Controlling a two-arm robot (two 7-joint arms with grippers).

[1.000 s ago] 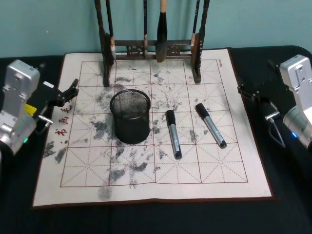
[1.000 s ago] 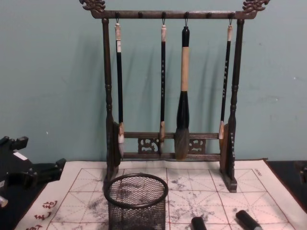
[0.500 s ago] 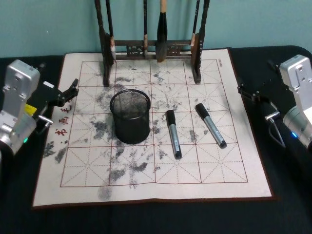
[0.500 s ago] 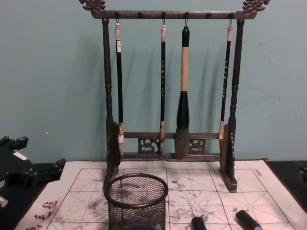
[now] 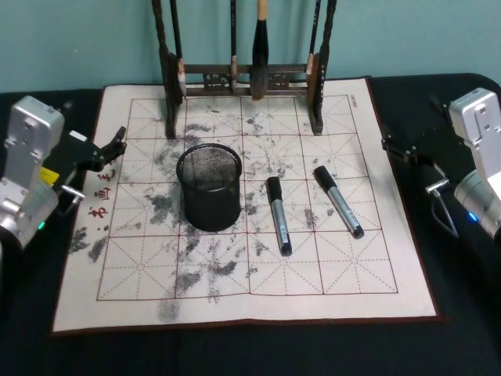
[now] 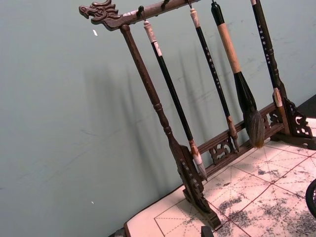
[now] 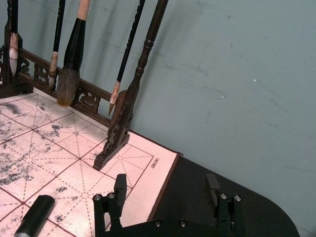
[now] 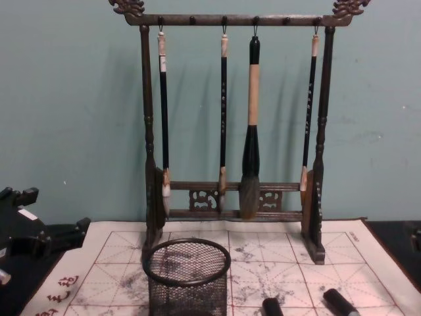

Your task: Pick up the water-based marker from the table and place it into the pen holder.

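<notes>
Calligraphy mat (image 5: 352, 266): marker (image 5: 278, 215) and second marker (image 5: 338, 200) lie loose, pen holder (image 5: 209, 192) empty. Nothing grasped. My right pincer (image 7: 166, 181) gapes; left pincer (image 5: 113, 145) unreadable, both parked.

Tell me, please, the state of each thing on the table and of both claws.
Mat, flat, ink-stained.
Pen holder, upright, empty.
Left marker, capped, lying flat on the mat.
Right marker, capped, lying flat.
Brush rack, upright, four brushes hanging.
Left claw, parked at the mat's left edge.
Right claw, open, empty, beside the mat's right edge.
</notes>
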